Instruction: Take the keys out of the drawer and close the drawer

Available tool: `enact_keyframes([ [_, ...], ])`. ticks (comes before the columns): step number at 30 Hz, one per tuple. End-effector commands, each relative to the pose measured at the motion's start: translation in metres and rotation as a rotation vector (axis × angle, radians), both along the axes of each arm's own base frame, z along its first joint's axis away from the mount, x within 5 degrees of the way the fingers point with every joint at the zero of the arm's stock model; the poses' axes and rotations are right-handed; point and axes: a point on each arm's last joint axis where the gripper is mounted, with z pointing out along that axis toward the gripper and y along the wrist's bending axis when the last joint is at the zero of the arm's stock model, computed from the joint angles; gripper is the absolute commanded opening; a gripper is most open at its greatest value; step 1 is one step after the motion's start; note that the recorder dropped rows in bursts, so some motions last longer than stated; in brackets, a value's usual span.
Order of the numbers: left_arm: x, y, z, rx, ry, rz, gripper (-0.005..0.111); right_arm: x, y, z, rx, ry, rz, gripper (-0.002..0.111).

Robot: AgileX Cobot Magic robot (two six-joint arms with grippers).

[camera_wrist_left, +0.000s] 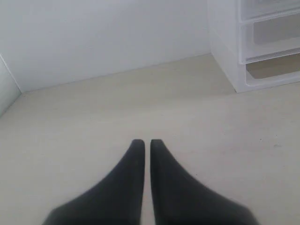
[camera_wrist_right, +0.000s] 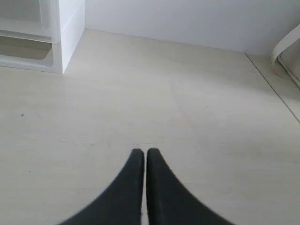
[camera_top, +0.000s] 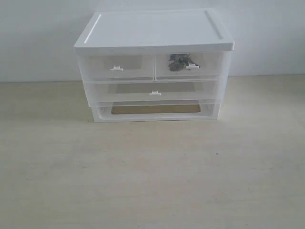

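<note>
Plainly, a white translucent plastic drawer cabinet (camera_top: 152,33) stands at the back edge of the worktop (camera_top: 152,181), about midway along it and close to the white wall (camera_top: 267,38).

Cabinet layout: two half-width drawers side by side on top, a full-width drawer (camera_top: 124,89) beneath them, and an open slot (camera_top: 155,109) at the base through which the tan worktop shows.

The drawer (camera_top: 209,69) is the right-hand one of the top pair. Its front sits level with its left-hand twin (camera_top: 95,67), so it reads as pushed in. A small white tab handle (camera_top: 192,66) sits on its front.

The keys (camera_top: 179,62) lie inside this drawer. They show through the cloudy front as a dark, greyish clump just beside the tab handle, toward the drawer's inner side. Individual keys are too blurred to tell apart.

Left gripper (camera_wrist_left: 143,145): dark tapered fingers (camera_wrist_left: 133,164) drawn together with only a thin slit between them and nothing held. It hangs over bare worktop, well apart from the cabinet's lower corner.

Right gripper (camera_wrist_right: 140,152): jaws closed and empty, over bare worktop, likewise well apart from the cabinet's other lower corner. A pale curved strip (camera_wrist_right: 286,47) shows past the worktop's side edge; what it is I cannot tell.
</note>
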Motion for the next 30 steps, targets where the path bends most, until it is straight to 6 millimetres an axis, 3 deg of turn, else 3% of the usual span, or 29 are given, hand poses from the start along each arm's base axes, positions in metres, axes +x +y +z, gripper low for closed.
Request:
enact_keyframes([
  [1,0.0,0.0,-0.001,-0.014,-0.001,0.004,0.004,0.0,-0.001,0.001,-0.005,-0.008,-0.008,0.0],
  [10,0.001,0.001,0.007,0.066,-0.082,0.006,0.004,0.001,-0.001,0.004,-0.076,-0.039,0.006,0.0],
  [13,0.002,0.001,0.022,-0.088,-0.261,0.016,0.004,0.002,-0.001,0.008,-0.136,-0.077,0.021,0.0],
  [22,-0.012,0.008,0.065,-0.682,-0.781,-0.022,0.004,0.0,0.003,0.054,-0.153,-0.596,0.035,0.0],
  [26,-0.027,0.012,0.083,-0.681,-1.046,-0.074,0.004,-0.01,0.006,0.076,-0.168,-0.858,0.044,0.0],
  [30,-0.042,0.013,0.094,-0.646,-1.253,-0.117,0.004,-0.018,0.008,0.087,-0.156,-1.014,0.054,0.0],
])
